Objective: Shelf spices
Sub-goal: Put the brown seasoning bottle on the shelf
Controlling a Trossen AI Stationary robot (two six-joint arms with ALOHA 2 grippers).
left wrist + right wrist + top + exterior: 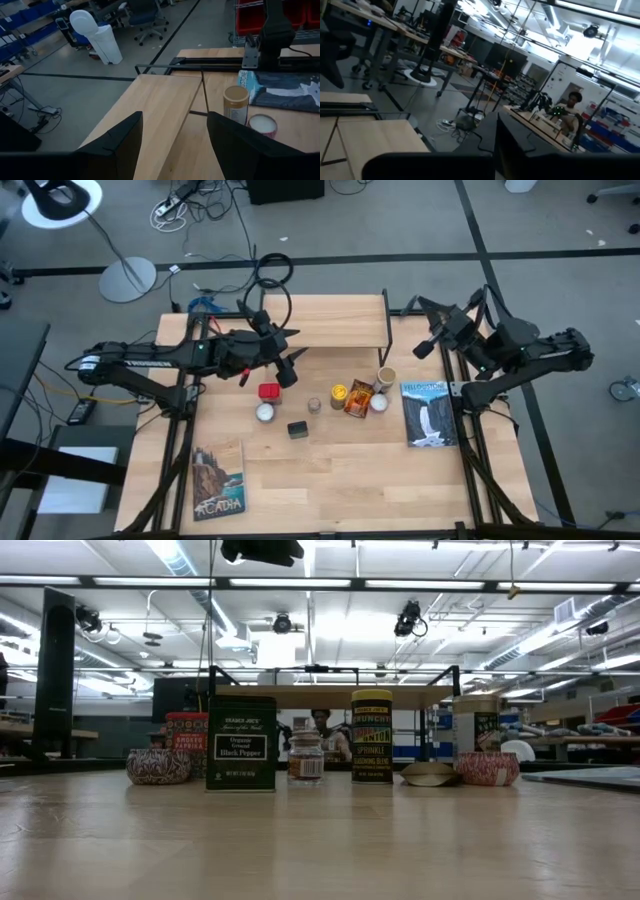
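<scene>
The spices stand on the table in front of the shelf (325, 320): a red tin (268, 391), a dark tin (297, 429), a small pale-capped jar (314, 404), a dark yellow-lidded jar (339, 393), an orange packet (358, 398) and a tan jar (385, 377). My left gripper (292, 368) hovers open by the shelf's left near corner, with nothing between its fingers (120, 145). My right gripper (425, 348) is raised at the shelf's right end, shut and empty.
Two small white round discs (265, 412) (378, 404) sit among the spices. One picture book (428, 413) lies to the right of them and another (219, 480) at the near left. The shelf's plank top (160, 100) is bare.
</scene>
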